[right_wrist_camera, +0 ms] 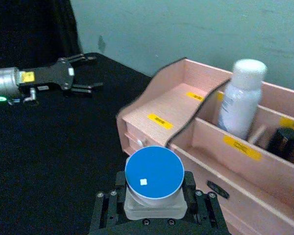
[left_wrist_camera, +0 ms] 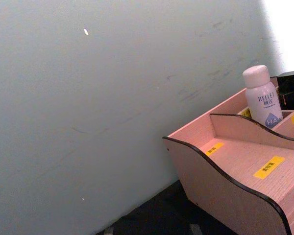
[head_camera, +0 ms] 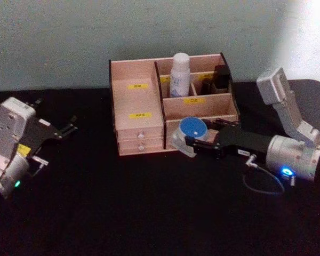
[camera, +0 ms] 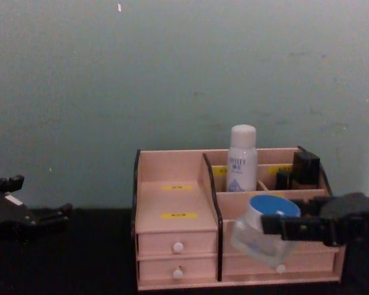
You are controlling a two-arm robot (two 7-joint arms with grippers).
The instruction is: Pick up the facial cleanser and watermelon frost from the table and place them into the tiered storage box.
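Roughly halfway: bottle stowed, jar waiting

On the desk (head_camera: 122, 213), the box (head_camera: 137, 114) is already holding the bottle (head_camera: 180, 74), upright in a rear compartment. The right pincer (right_wrist_camera: 155, 203) is clamping the blue-lidded jar (right_wrist_camera: 154, 171) just before the box's front right tier, not yet inside. The left pincer (head_camera: 72, 126) is idling, spread wide, far left.

Left steps of the tiered storage box (head_camera: 127, 101) lie open above; a white bottle (head_camera: 180, 69) and black container (head_camera: 221, 79) fill rear slots.
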